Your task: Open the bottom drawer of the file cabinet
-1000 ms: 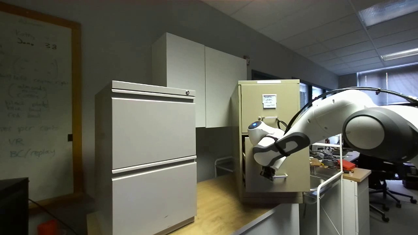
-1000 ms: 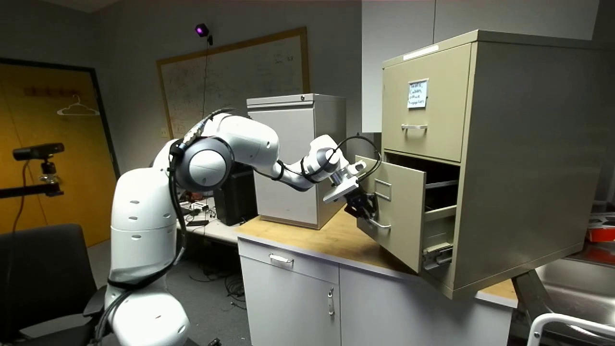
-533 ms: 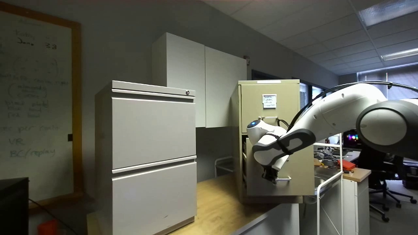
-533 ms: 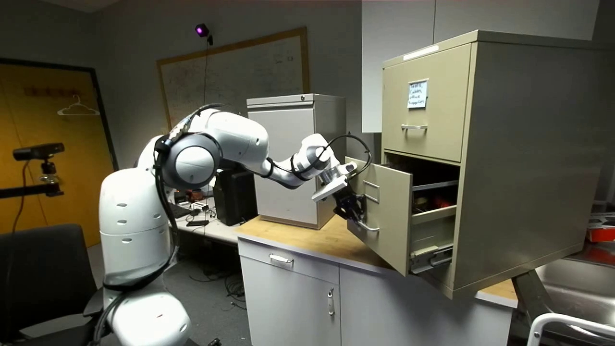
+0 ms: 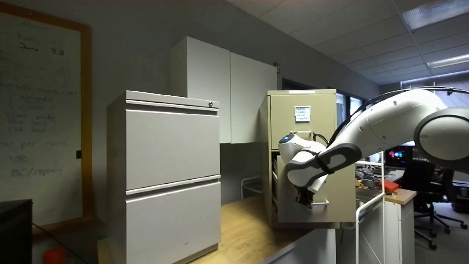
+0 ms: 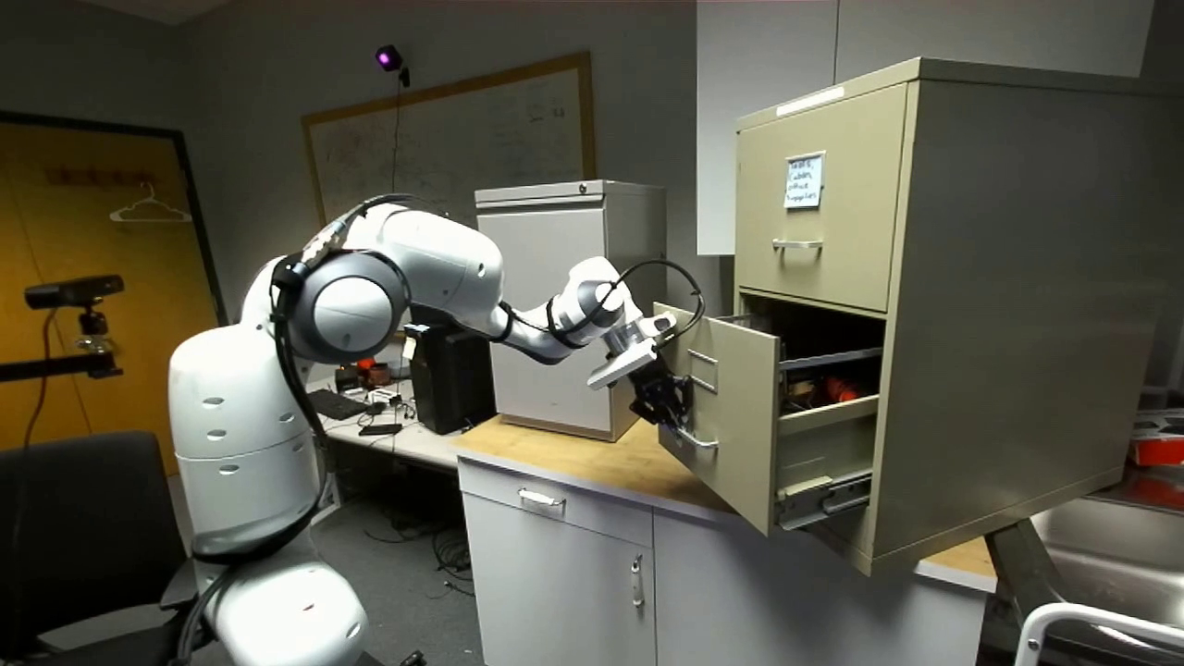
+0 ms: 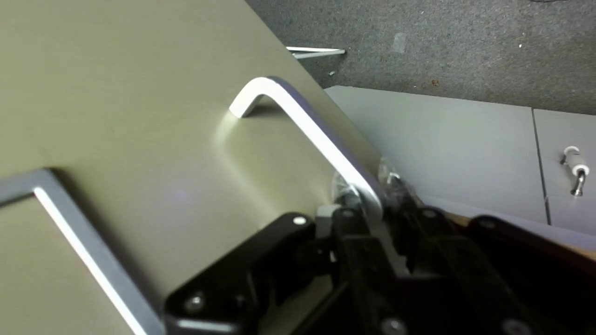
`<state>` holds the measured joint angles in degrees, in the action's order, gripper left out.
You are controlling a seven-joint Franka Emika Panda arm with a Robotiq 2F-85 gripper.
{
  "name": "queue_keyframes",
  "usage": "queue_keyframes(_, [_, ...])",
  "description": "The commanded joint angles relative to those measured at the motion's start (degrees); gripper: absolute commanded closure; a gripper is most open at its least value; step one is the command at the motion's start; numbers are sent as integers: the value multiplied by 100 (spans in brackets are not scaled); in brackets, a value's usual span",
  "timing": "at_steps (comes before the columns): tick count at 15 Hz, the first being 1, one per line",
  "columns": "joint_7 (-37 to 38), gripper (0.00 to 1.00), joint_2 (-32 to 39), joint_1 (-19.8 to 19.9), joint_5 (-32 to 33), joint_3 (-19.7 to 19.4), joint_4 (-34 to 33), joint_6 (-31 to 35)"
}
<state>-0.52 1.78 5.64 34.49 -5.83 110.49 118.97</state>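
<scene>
The tan file cabinet [image 5: 280, 124] stands on the counter and also shows in an exterior view [image 6: 1017, 324]. Its top drawer [image 6: 856, 268] is closed. Its bottom drawer [image 6: 745, 407] is pulled partway out, and its front shows in an exterior view [image 5: 339, 187]. The silver drawer handle [image 7: 316, 135] runs between my fingers; it also shows in both exterior views [image 5: 322, 202] [image 6: 700, 441]. My gripper [image 7: 370, 200] is shut on one end of the handle, and it shows in both exterior views [image 5: 309, 205] [image 6: 678, 425]. The fingertips partly hide behind the handle.
A grey two-drawer cabinet [image 5: 172, 146] stands on the wooden counter [image 5: 242, 223]. A white cart frame [image 5: 383, 179] stands right of the file cabinet. Red and dark items [image 6: 837, 388] lie inside the open drawer. A label frame [image 7: 88, 256] is on the drawer front.
The bottom drawer has slid further out of the cabinet. My gripper and arm have moved back with the handle, away from the cabinet. More of the drawer's inside shows.
</scene>
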Motion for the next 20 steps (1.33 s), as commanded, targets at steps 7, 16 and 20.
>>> queue_keyframes(7, [119,95,-357,-311,-664,357,739,-417])
queue_keyframes(16, [314,95,-574,-318,-637,428,1059,-406])
queue_keyframes(20, [352,95,-619,-328,-640,458,1115,-412])
